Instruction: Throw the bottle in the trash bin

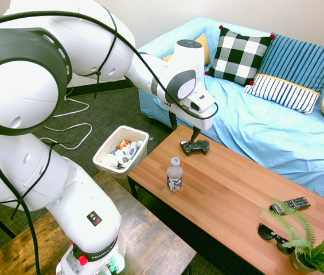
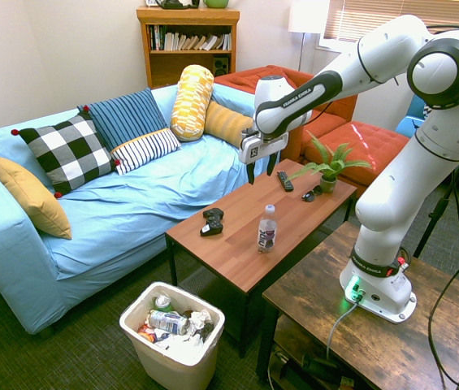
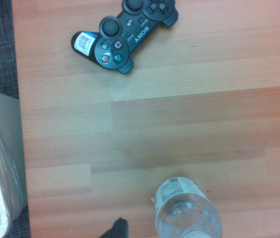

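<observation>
The white Franka arm reaches out from its base over the long wooden coffee table (image 2: 237,244), its wrist bent so the two-finger gripper (image 2: 261,172) points straight down, hanging in the air above the tabletop with nothing between its fingers; the fingers stand wide apart. It hovers nearer the bottle than the black game controller (image 1: 195,147), touching neither.

On the floor just beside the short end of the table stands the small white rectangular plastic trash bin (image 2: 145,353) with rounded corners and a flared rim. It is partly filled with crumpled white paper, a clear plastic bottle lying on its side and some coloured wrappers. In the wrist view one edge of the bin (image 3: 1,148) shows next to the table edge.

The small clear plastic bottle (image 1: 174,174) with a white cap and dark purple label stands upright on the table, near the bin end, well apart from the controller and untouched
</observation>
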Action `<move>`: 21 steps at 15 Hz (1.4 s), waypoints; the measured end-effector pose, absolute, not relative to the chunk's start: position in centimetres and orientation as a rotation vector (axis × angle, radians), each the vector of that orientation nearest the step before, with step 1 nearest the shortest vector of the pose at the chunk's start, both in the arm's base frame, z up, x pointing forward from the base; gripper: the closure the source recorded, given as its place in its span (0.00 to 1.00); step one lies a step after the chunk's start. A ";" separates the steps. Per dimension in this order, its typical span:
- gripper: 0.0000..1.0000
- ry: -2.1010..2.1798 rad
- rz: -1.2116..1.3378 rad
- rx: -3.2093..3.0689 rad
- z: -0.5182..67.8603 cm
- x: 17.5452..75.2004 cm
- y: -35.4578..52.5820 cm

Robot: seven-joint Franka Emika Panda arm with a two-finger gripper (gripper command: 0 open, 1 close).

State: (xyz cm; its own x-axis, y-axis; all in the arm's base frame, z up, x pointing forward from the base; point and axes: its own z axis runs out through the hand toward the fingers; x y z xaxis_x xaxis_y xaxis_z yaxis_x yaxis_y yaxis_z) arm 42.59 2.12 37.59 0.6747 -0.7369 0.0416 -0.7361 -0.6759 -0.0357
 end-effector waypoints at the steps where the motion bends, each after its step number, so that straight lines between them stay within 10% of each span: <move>1: 0.00 1.258 -0.082 -2.860 37.6 42.7 2.1; 18: 0.00 1.369 0.090 -2.975 27.6 40.3 2.9; 19: 1.00 1.374 0.093 -2.973 27.4 40.3 2.9; 21: 1.00 1.383 0.088 -2.968 27.2 40.3 2.8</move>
State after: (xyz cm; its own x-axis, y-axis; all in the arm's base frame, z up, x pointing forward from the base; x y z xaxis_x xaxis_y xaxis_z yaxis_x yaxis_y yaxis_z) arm 40.30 2.83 27.17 0.6435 -0.7654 0.0076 -0.7582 -0.6360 0.1435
